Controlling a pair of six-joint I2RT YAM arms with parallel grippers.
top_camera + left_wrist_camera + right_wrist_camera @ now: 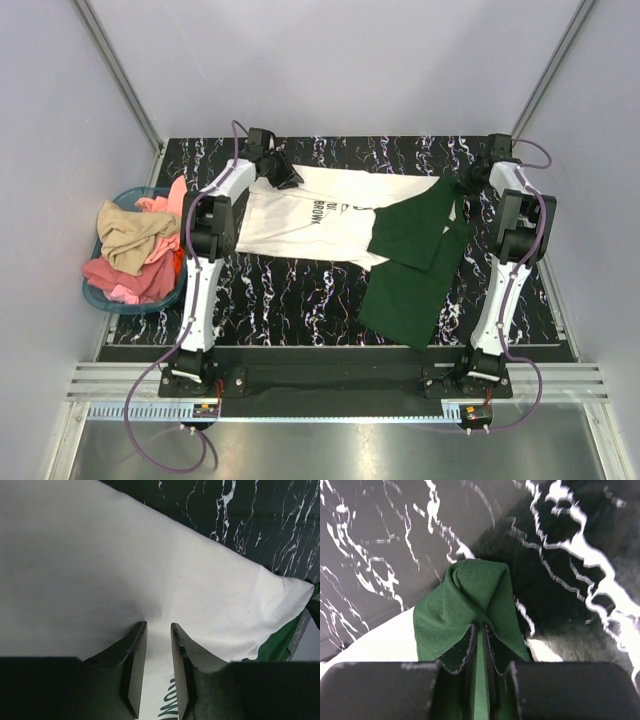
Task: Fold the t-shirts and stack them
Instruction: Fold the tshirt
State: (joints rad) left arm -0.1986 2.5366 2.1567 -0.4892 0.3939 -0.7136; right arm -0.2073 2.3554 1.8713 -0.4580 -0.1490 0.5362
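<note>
The left claw was part open just above the white shirt at upper centre of the frame, and the right claw clamped on the green shirt overlapping it at right, probably to separate them.

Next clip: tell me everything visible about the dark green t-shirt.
The dark green t-shirt is plain, soft, finely ribbed knit. It lies rumpled and unfolded on the right of the black marbled table. Its left part overlaps the cream-white t-shirt. The right gripper pinches a bunched far corner of it between its fingers.
</note>
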